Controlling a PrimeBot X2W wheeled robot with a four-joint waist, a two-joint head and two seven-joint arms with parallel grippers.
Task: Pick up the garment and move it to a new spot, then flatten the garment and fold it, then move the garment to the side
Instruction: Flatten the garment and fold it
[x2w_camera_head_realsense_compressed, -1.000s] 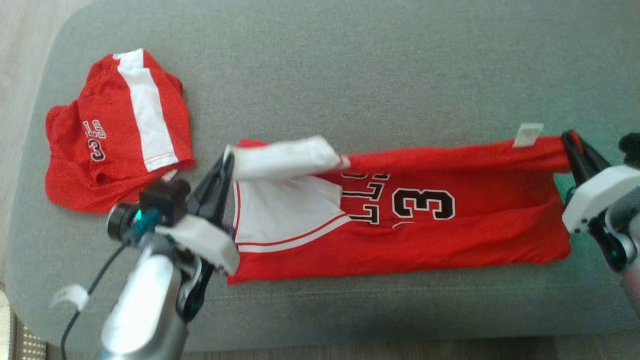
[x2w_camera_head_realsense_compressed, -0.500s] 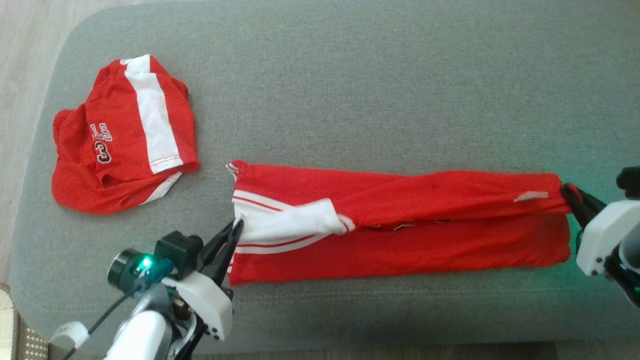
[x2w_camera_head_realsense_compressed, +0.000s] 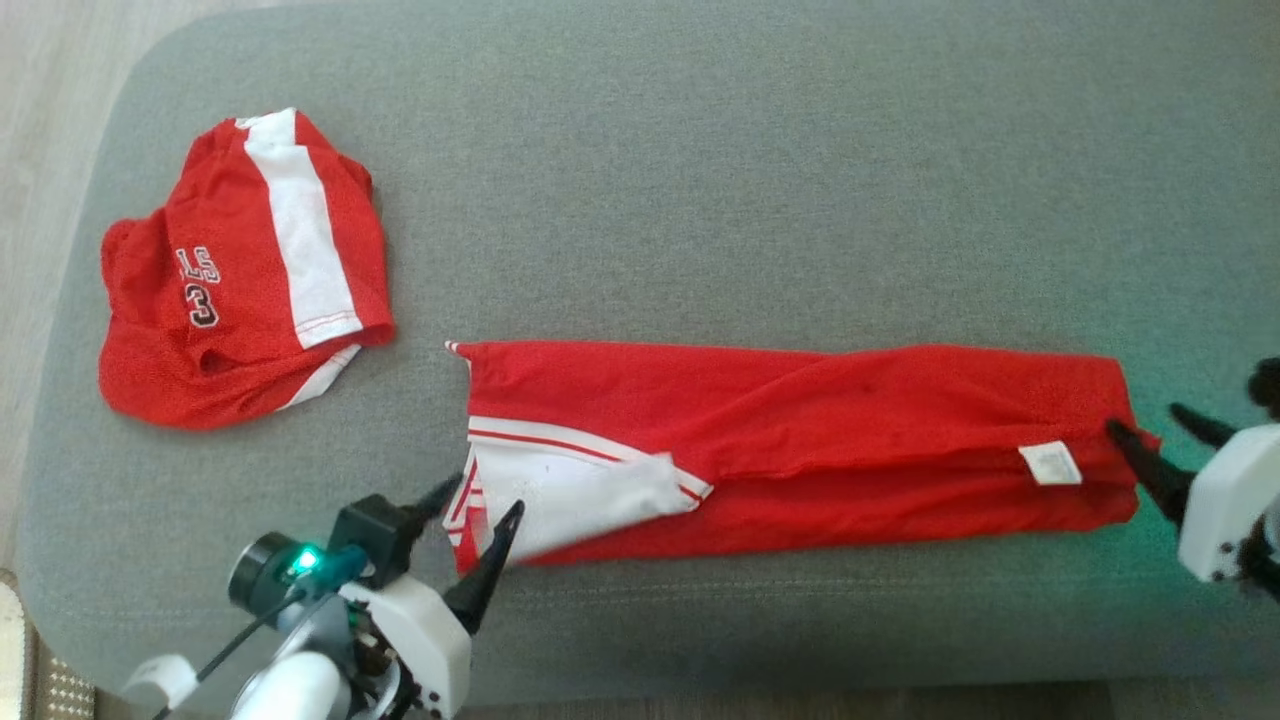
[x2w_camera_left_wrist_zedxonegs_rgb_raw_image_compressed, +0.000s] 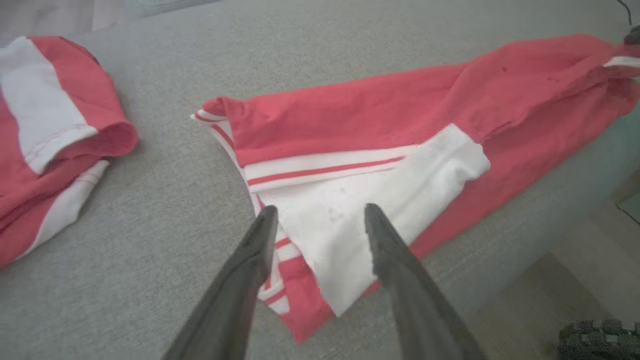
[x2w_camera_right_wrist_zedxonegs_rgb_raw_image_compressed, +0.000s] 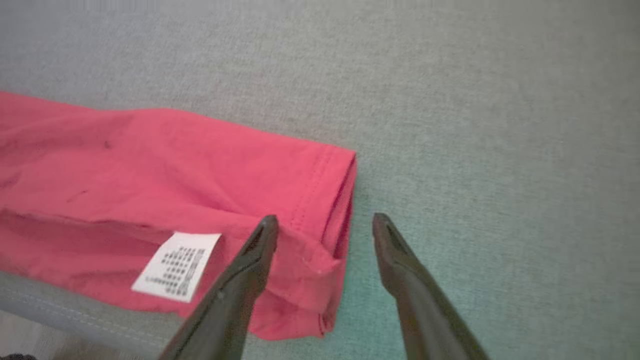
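My right gripper (x2w_camera_head_realsense_compressed: 1143, 420) is cut off by the head view's right edge, past its white housing. The print on the label (x2w_camera_right_wrist_zedxonegs_rgb_raw_image_compressed: 176, 266) of the garment (x2w_camera_right_wrist_zedxonegs_rgb_raw_image_compressed: 150, 165) is too small to read. The second red garment (x2w_camera_left_wrist_zedxonegs_rgb_raw_image_compressed: 50, 115) runs off the left edge of my left wrist view. A dark thing (x2w_camera_left_wrist_zedxonegs_rgb_raw_image_compressed: 597, 340) in its lower right corner is too cropped to identify.
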